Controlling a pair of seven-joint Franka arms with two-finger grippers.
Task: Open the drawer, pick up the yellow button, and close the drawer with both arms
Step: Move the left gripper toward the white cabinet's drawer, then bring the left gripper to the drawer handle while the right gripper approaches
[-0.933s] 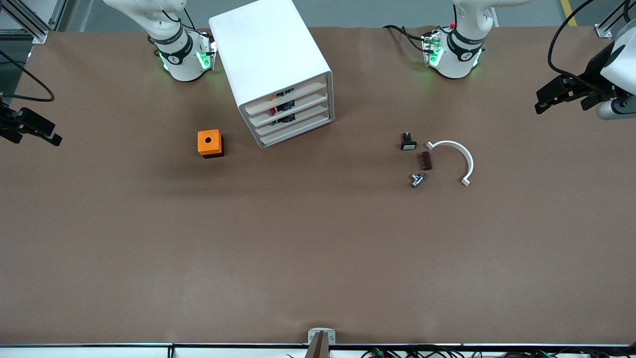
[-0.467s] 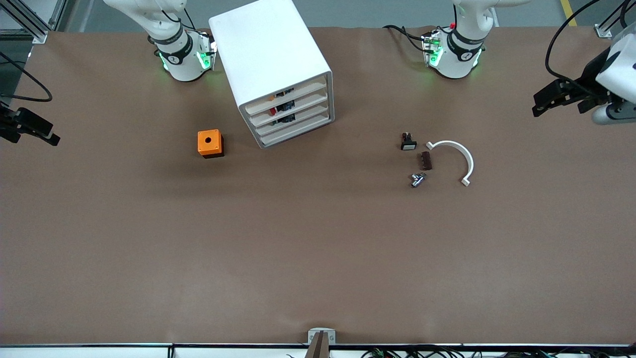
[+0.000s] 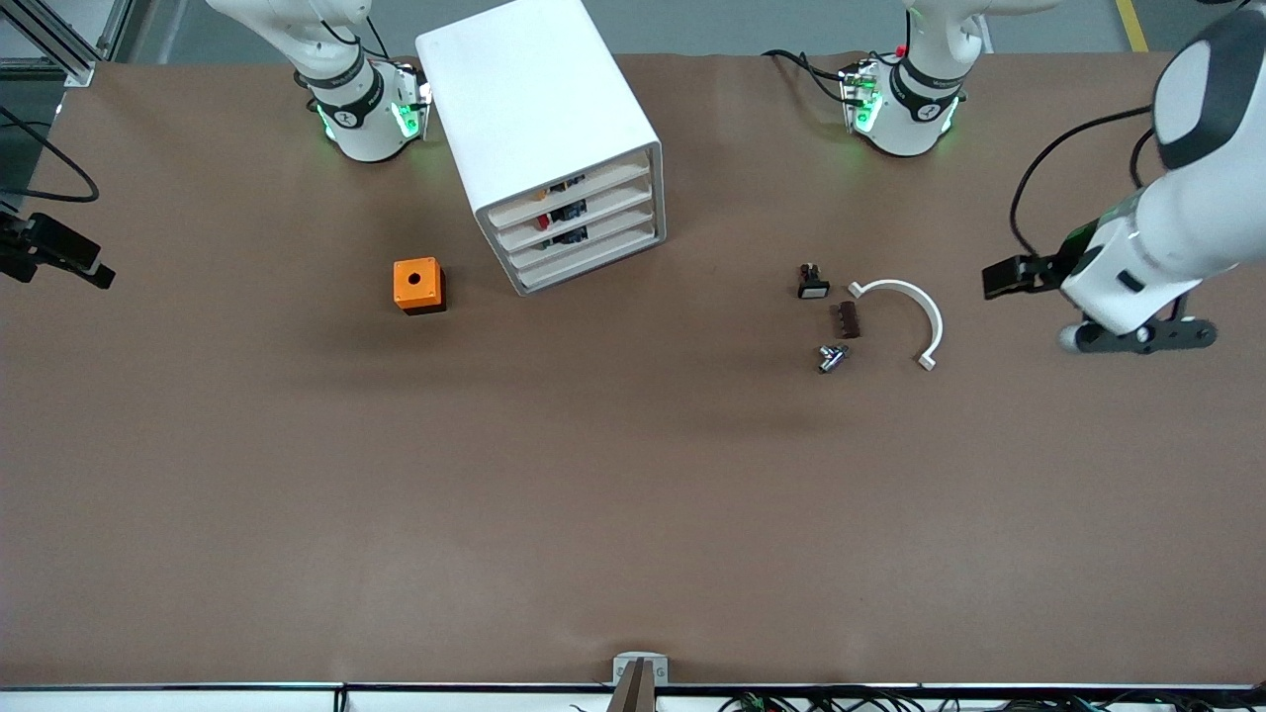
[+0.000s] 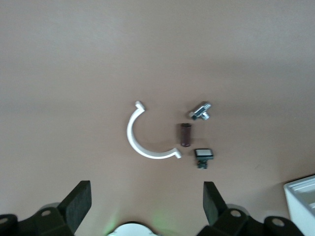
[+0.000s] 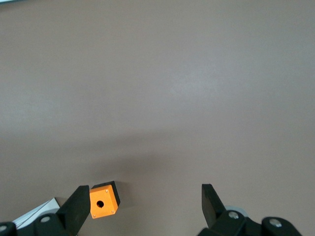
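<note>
The white cabinet (image 3: 539,114) stands near the robots' bases, slightly toward the right arm's end, with all drawers shut. Its uppermost drawer (image 3: 572,192) shows a plain white front. A tiny orange spot of the button (image 3: 541,196) shows in the gap above that front. My left gripper (image 3: 1001,279) hangs open and empty over the table toward the left arm's end; in the left wrist view the small parts show beyond its fingertips. My right gripper (image 3: 67,257) hovers open and empty at the right arm's end of the table, (image 5: 142,204) in its own wrist view.
An orange cube with a hole (image 3: 418,285) (image 5: 103,202) sits beside the cabinet toward the right arm's end. Toward the left arm's end lie a black-and-white button (image 3: 812,284) (image 4: 203,156), a brown block (image 3: 848,319) (image 4: 185,134), a metal part (image 3: 831,357) (image 4: 201,111) and a white curved piece (image 3: 915,311) (image 4: 142,140).
The left arm has swung in from the table's end toward the small parts, its open gripper still high above the table. The right gripper has barely moved.
</note>
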